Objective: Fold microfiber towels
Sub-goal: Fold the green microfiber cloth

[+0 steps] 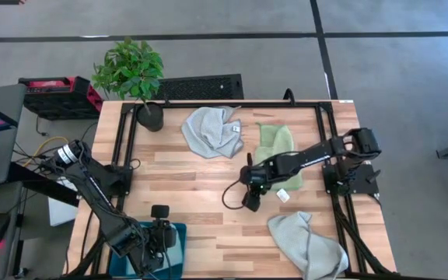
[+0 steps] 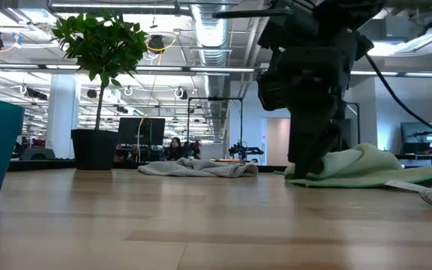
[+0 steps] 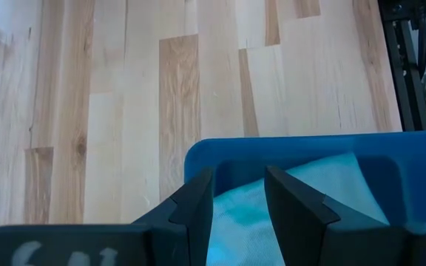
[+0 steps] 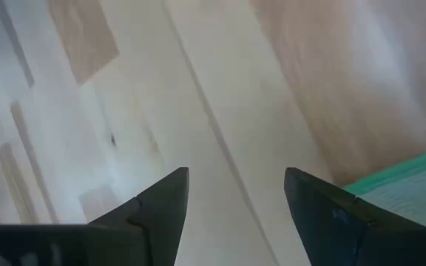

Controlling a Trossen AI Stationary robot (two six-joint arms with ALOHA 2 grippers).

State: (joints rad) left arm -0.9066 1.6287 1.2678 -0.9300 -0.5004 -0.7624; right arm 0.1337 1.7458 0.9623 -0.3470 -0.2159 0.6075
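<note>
The light green towel (image 1: 275, 149) lies rumpled on the table right of centre. My right gripper (image 1: 250, 201) is open and low over bare wood at the towel's near-left edge. In the right wrist view (image 4: 235, 174) only table shows between the fingers, and the towel's edge (image 4: 413, 185) lies outside one finger. One pale grey towel with a white tag (image 1: 212, 131) lies bunched at the far middle. The other pale grey towel (image 1: 308, 243) lies at the near right. The light blue towel (image 3: 324, 188) lies inside the teal bin (image 3: 309, 148). My left gripper (image 3: 239, 177) hovers above it, slightly open and empty.
A potted plant (image 1: 134, 78) stands at the far left corner. The teal bin (image 1: 179, 233) sits at the near left edge. A small white label (image 1: 284, 196) lies on the wood by the green towel. Black frame rails run along the table's left, right and far sides.
</note>
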